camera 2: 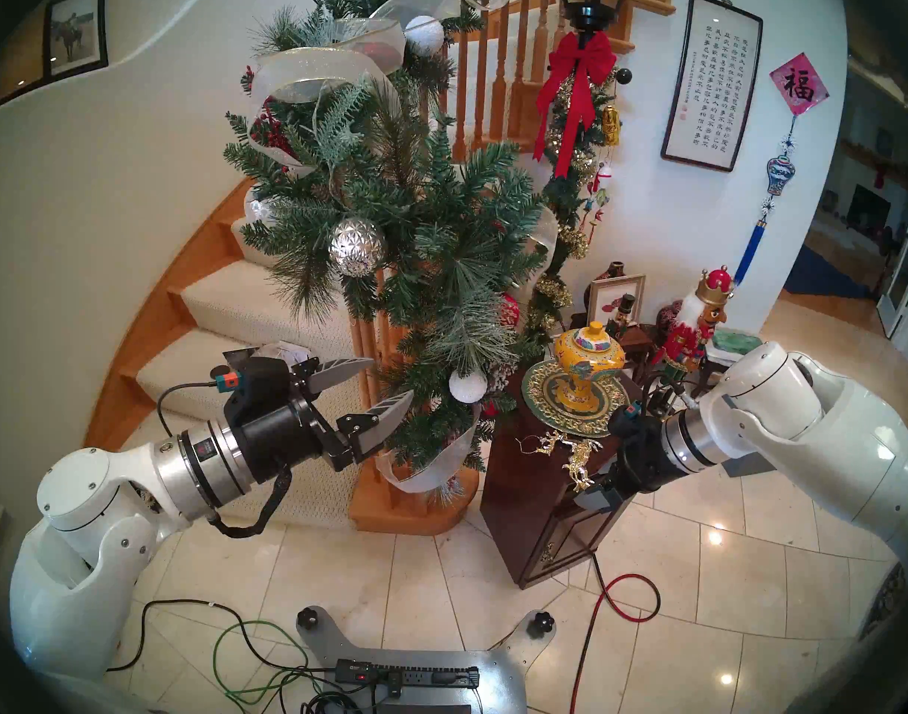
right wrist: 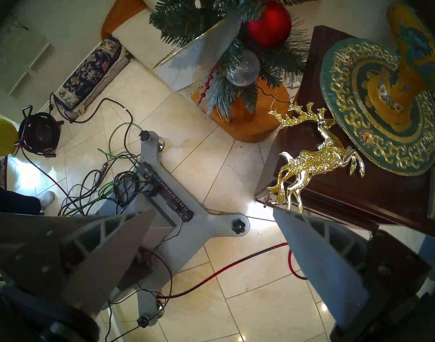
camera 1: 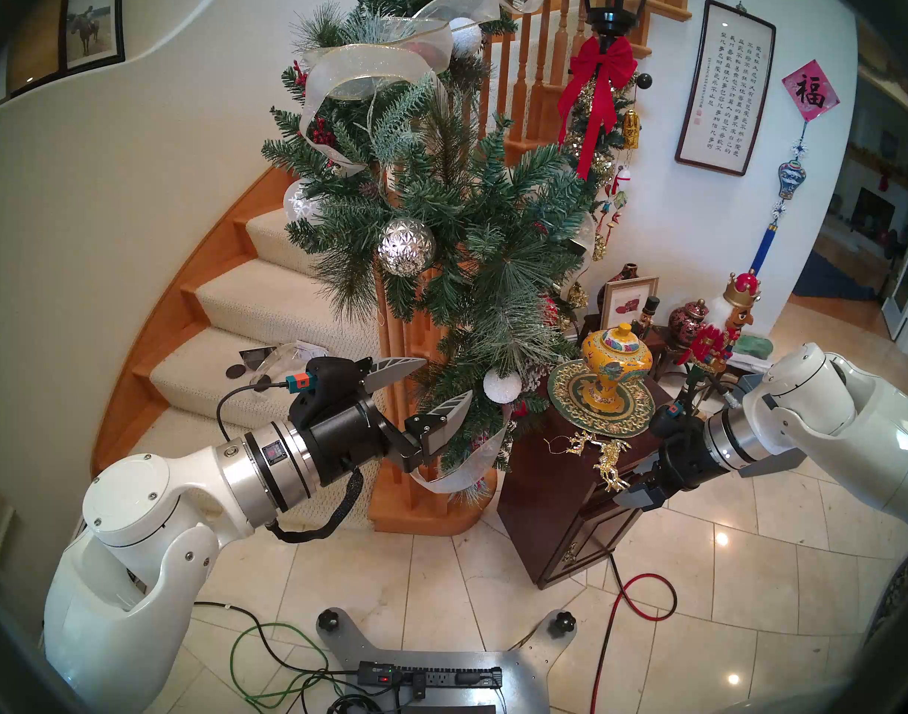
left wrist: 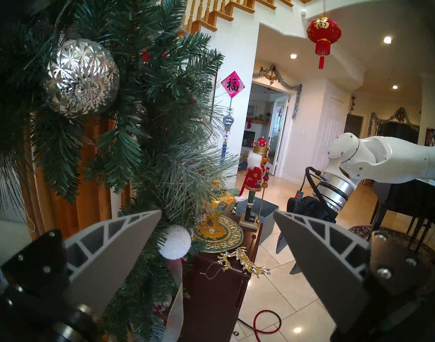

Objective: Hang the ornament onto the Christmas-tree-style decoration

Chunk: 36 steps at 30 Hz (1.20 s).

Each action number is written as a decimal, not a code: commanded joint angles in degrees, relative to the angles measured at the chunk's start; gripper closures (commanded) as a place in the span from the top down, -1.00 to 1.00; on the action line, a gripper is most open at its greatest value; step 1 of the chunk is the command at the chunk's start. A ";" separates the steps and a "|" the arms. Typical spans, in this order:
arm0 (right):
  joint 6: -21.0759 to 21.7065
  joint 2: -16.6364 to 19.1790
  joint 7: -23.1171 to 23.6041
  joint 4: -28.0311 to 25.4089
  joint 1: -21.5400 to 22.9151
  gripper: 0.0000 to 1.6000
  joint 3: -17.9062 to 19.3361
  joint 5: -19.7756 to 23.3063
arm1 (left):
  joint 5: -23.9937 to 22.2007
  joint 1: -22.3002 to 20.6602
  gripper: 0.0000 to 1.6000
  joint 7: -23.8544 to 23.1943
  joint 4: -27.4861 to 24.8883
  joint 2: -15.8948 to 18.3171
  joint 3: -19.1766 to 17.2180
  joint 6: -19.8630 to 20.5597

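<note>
A: Where is the ornament [right wrist: 317, 156] lying?

B: On the near left corner of the dark wooden cabinet [camera 1: 560, 496], its hind legs hanging over the edge and its thin string loop [left wrist: 212, 270] trailing left toward the garland [camera 1: 441, 223]. I'd say that overhang leaves the figure easy to pinch from the side.

A: What is it made of?

B: Shiny gold metal-look body with glittery flanks and spiky antlers; slippery and snag-prone, I'd guess.

A: And the grippers?

B: The right gripper [right wrist: 216, 235] hangs just near of the cabinet edge, angled down, jaws spread wide and empty, one fingertip close under the dangling legs. The left gripper [camera 1: 431, 383] is level, also wide open and empty, its tips at the garland's needles, perhaps ready to steady a branch.

A: The garland itself?

B: Bushy green bristles, sheer white-gold ribbon [camera 1: 379, 64], a faceted silver ball [camera 1: 406, 246], a snowy white ball [camera 1: 501, 384].
</note>
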 commanded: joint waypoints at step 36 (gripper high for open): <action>2.47 -4.70 6.04 5.34 11.90 1.00 -9.39 -10.26 | -0.01 -0.02 1.00 -0.01 -0.34 0.00 -0.08 -0.04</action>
